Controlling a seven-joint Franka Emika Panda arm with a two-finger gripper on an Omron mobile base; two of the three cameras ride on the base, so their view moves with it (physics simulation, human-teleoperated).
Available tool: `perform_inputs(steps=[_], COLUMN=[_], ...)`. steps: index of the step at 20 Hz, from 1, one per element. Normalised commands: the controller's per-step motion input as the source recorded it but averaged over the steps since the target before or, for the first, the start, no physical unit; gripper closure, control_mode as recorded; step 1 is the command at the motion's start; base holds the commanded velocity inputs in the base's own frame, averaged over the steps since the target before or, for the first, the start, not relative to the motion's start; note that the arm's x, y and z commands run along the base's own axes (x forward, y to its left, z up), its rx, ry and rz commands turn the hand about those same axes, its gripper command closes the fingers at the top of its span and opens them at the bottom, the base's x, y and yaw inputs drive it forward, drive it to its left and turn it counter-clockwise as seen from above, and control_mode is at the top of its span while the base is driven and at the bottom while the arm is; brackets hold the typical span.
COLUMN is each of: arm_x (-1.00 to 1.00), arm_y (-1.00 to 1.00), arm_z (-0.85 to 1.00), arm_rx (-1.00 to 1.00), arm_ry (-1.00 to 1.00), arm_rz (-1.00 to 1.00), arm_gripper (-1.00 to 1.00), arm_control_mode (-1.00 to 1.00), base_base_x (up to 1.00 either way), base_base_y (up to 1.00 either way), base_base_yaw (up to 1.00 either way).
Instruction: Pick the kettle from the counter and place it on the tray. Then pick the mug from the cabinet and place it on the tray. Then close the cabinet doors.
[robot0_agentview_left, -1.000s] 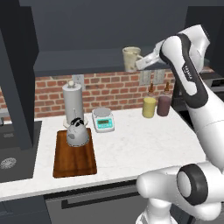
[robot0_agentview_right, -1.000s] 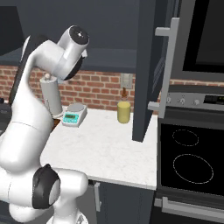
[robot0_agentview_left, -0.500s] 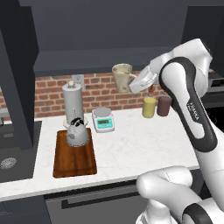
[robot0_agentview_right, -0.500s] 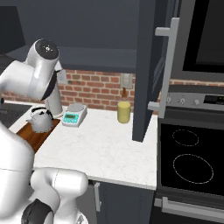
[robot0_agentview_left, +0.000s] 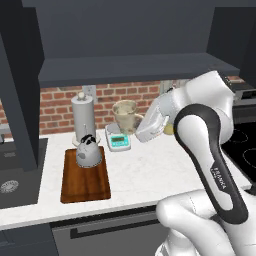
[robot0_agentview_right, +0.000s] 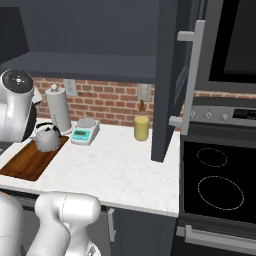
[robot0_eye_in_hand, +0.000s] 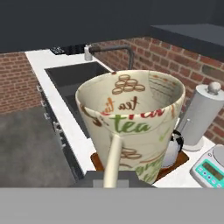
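Carrying the mug (robot0_agentview_left: 125, 114) through the air, the gripper (robot0_agentview_left: 142, 131) is pinched tight on its loop handle — the cup rides upright above the counter (robot0_agentview_left: 150, 170), on the near side of the small scale (robot0_agentview_left: 119, 142) and short of the tray (robot0_agentview_left: 85, 180). This looks like the second step, the mug's trip to the tray. The kettle (robot0_agentview_left: 88, 150) already sits at the tray's far end, leaving the near half bare. The next move calls for lowering the mug onto that bare wood, clear of the kettle's handle. From the hand view the mug (robot0_eye_in_hand: 131, 118) appears empty. The cabinet doors (robot0_agentview_right: 167, 75) stand open — not yet closed.
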Motion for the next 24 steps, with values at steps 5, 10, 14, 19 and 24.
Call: perform_inputs(steps=[5, 10, 14, 19, 24], arm_x=[-0.30, -0.08, 0.23, 0.38, 0.43], arm_y=[0.21, 0.21, 0.16, 0.29, 0.30], arm_z=[-0.61, -0.74, -0.66, -0.57, -0.49], arm_rx=[-0.01, 0.00, 0.00, 0.00, 0.00], arm_ry=[0.00, 0.00, 0.11, 0.13, 0.17], arm_rz=[0.10, 0.12, 0.05, 0.02, 0.03], arm_gripper=[1.00, 1.00, 1.00, 1.00, 1.00], arm_control_mode=[-1.00, -1.00, -1.00, -1.00, -1.00], base_base_x=[0.00, 0.00, 0.00, 0.00, 0.00], base_base_y=[0.00, 0.00, 0.00, 0.00, 0.00], base_base_yaw=[0.00, 0.00, 0.00, 0.00, 0.00])
